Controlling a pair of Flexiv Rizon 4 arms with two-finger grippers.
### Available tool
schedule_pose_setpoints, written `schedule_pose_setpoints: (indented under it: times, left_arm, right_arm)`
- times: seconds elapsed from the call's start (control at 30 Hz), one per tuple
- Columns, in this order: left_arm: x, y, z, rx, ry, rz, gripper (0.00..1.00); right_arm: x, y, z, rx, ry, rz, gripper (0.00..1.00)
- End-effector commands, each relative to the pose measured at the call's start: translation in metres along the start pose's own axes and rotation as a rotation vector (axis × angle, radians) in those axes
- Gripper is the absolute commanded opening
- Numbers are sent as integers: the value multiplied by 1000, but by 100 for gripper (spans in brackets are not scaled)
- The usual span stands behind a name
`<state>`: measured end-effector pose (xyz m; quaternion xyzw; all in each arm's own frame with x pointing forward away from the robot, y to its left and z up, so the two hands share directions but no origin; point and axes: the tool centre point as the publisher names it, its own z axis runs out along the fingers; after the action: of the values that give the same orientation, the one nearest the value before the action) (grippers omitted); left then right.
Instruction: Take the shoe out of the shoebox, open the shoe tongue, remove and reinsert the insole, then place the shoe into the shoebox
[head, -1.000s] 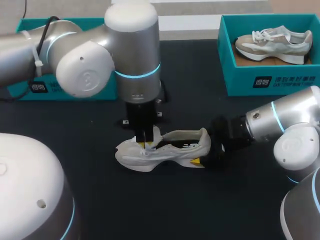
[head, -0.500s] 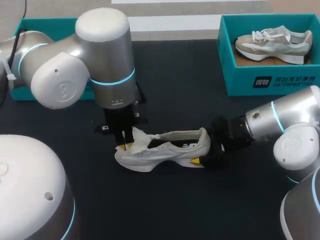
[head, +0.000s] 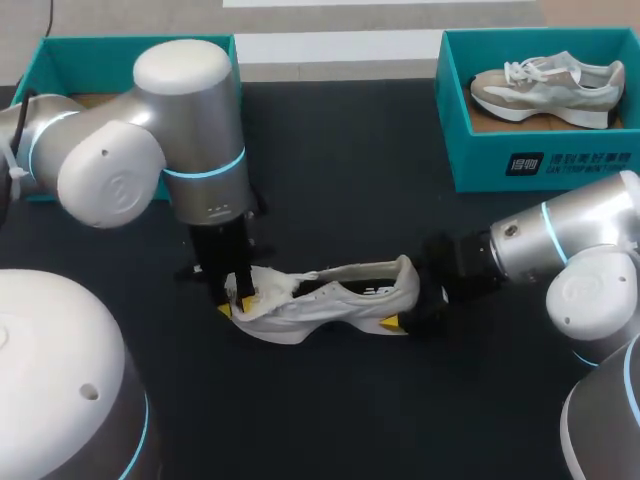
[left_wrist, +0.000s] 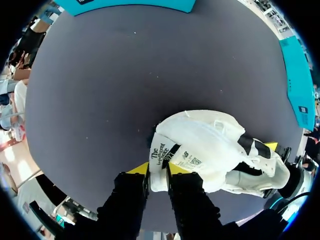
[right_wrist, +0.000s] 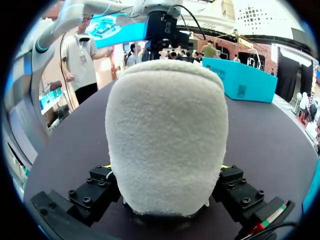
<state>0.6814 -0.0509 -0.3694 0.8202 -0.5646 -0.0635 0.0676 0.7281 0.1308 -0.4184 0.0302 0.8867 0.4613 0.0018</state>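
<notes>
The shoe (head: 335, 295) is standing upright on the tabletop (head: 380, 200), between the two arms. The left gripper (head: 237, 305) is hanging over the toe end, and its fingers are pinching the tongue (left_wrist: 167, 152) tightly from both sides, so that the tongue is folding out toward the toe. The right gripper (head: 408, 302) is clamping the heel (right_wrist: 165, 130) from both sides. A second shoe (head: 545, 88) is lying in the box (head: 480, 150) at far right. Another box (head: 90, 48) is sitting at far left.
</notes>
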Motion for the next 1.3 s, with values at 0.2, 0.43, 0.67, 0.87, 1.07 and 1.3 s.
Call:
schedule_pose_setpoints:
  times: [0.2, 0.43, 0.67, 0.87, 1.07, 1.3]
  left_arm:
    - [-7, 4, -2, -5, 9, 23, 100]
    - [0, 13, -22, 32, 67, 174, 100]
    - [17, 27, -47, 107, 96, 507, 100]
    - [27, 21, -62, 144, 83, 676, 100]
    - [42, 12, -91, 204, 25, 854, 100]
    - [60, 1, -128, 270, -61, 1009, 100]
  right_arm:
    - [0, -1, -1, 4, -3, 1, 0]
    - [0, -1, -1, 4, -3, 1, 0]
    - [0, -1, -1, 4, -3, 1, 0]
    - [0, -1, -1, 4, -3, 1, 0]
    - [0, -1, -1, 4, -3, 1, 0]
    - [0, -1, -1, 4, -3, 1, 0]
